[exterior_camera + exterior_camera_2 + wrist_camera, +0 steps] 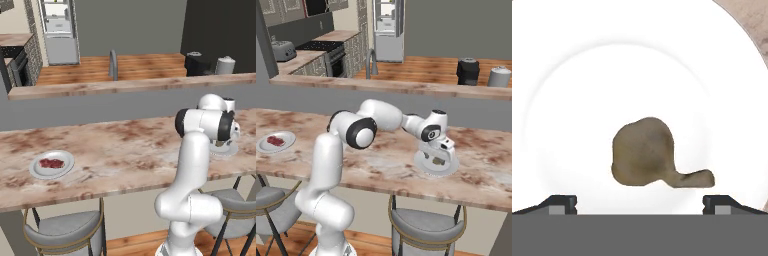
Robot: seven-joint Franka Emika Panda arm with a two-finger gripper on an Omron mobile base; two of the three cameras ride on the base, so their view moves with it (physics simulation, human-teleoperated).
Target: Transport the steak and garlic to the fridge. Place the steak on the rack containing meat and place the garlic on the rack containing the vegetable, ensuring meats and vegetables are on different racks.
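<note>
Hovering straight over the garlic (643,152), the hand (640,204) stood fully open and empty, tips either side. The bulb sat mid-plate (572,100) on the counter (381,160), stem pointing toward one tip; the steak (52,163) waited well apart.

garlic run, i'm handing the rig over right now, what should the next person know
Gripper: open, holding nothing, poised right above the garlic, which lies on a white plate on the marble counter.
Steak: lies on a second white plate further left on the same counter, untouched.
Fridge: far across the kitchen, upper section showing white shelves; rack contents too small to tell.
Done: arm lined up over the garlic.
Left: grasp the garlic, carry it to the vegetable rack, then fetch the steak for the meat rack.
</note>
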